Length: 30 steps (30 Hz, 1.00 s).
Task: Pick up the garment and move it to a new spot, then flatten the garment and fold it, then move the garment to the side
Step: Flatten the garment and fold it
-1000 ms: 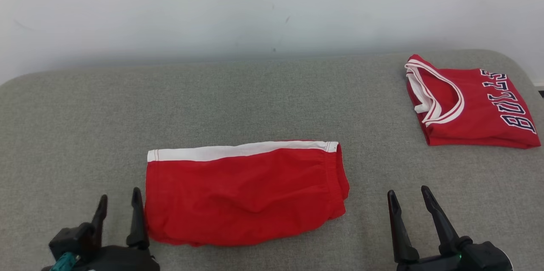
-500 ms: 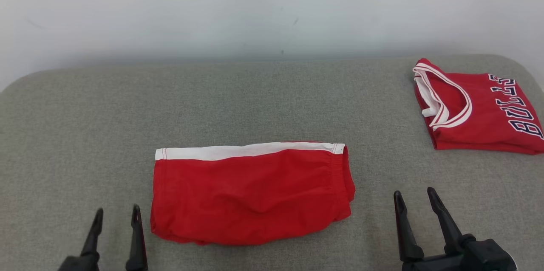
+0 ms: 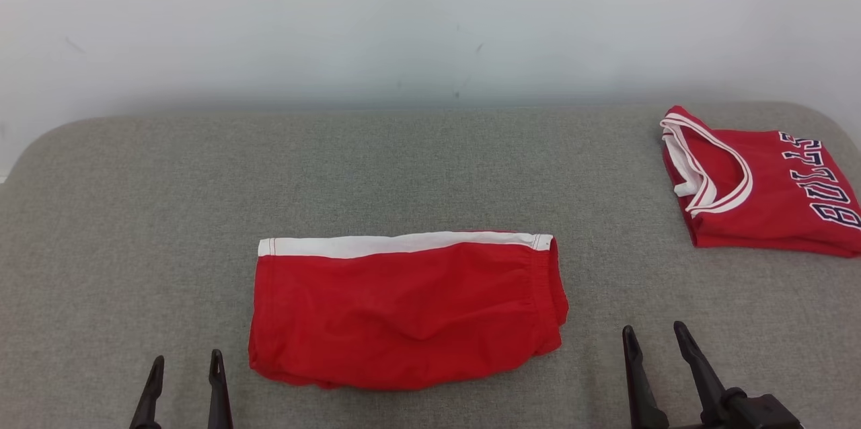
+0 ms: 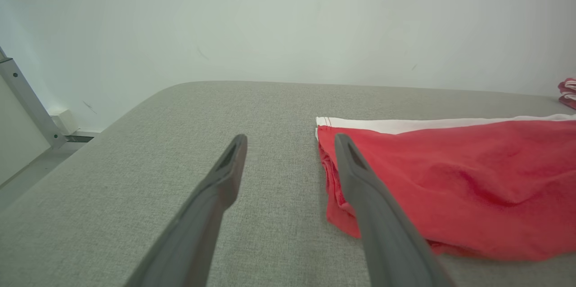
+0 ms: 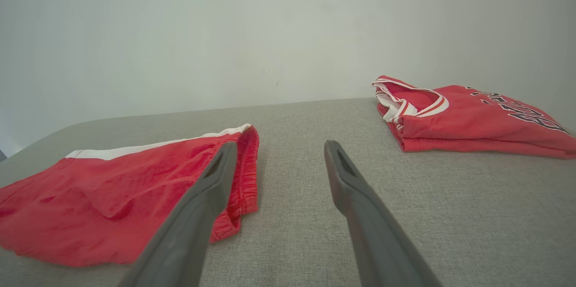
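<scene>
The garment [image 3: 403,311] is a pair of red shorts with a white side stripe, lying folded flat in the middle of the grey padded surface [image 3: 430,167]. My left gripper [image 3: 187,356] is open and empty, just off the garment's near left corner. In the left wrist view the left gripper [image 4: 290,138] has its right finger overlapping the edge of the garment [image 4: 450,179]. My right gripper [image 3: 654,328] is open and empty, to the right of the waistband end. The right wrist view shows the right gripper [image 5: 280,144] beside the garment [image 5: 112,197], apart from it.
A red jersey [image 3: 760,187] with white trim and dark lettering lies folded at the far right of the surface, also seen as the jersey [image 5: 463,116] ahead and right of my right gripper. A pale wall [image 3: 430,19] runs behind. The surface's left corner is rounded.
The head camera has shifted, so the whole picture sits lower and further right. My left gripper has drawn back toward me from the garment's corner; the right one has stayed in place. The garment lies unchanged.
</scene>
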Available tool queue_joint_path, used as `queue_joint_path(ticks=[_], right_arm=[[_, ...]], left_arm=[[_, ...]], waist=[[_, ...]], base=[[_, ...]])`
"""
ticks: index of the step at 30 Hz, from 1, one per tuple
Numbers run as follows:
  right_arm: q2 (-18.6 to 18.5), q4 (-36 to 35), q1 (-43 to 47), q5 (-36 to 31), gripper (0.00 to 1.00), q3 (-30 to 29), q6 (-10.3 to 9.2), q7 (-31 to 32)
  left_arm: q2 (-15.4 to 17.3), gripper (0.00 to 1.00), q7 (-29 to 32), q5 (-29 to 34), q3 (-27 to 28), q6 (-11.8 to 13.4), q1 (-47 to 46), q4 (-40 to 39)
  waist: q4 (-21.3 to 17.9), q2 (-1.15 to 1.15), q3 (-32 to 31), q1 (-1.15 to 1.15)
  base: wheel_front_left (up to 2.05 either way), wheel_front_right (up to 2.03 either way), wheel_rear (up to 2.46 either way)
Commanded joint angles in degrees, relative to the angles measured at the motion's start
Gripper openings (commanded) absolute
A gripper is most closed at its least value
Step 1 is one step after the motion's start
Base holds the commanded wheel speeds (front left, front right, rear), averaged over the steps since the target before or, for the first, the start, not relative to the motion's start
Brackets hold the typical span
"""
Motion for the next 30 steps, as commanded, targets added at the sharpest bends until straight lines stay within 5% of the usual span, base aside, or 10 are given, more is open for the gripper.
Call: queue_joint_path(ticks=[1,18,30], right_arm=[[0.1,0.4,0.7,-0.4,1.0,0.3,-0.17,-0.2],[0.1,6.0,-3.3,-2.6,1.0,2.1,-0.17,-0.2],[0.1,29.9,-20.1,-5.4,1.0,1.4,-0.17,3.5]], left_arm=[[-0.5,1.0,-0.2,1.0,0.6,-0.5,0.6,0.0],[-2.6,1.0,-0.2,4.1,3.1,-2.8,-0.8,1.5],[-3.1,1.0,-0.2,3.7,1.4,-3.8,-2.6,2.7]], waist=[[0.1,0.0,-0.1,0.0],[1.7,0.0,-0.8,0.0],[6.2,0.0,0.1,0.0]], base=[[0.0,0.0,0.0],[0.0,0.0,0.0],[0.0,0.0,0.0]])
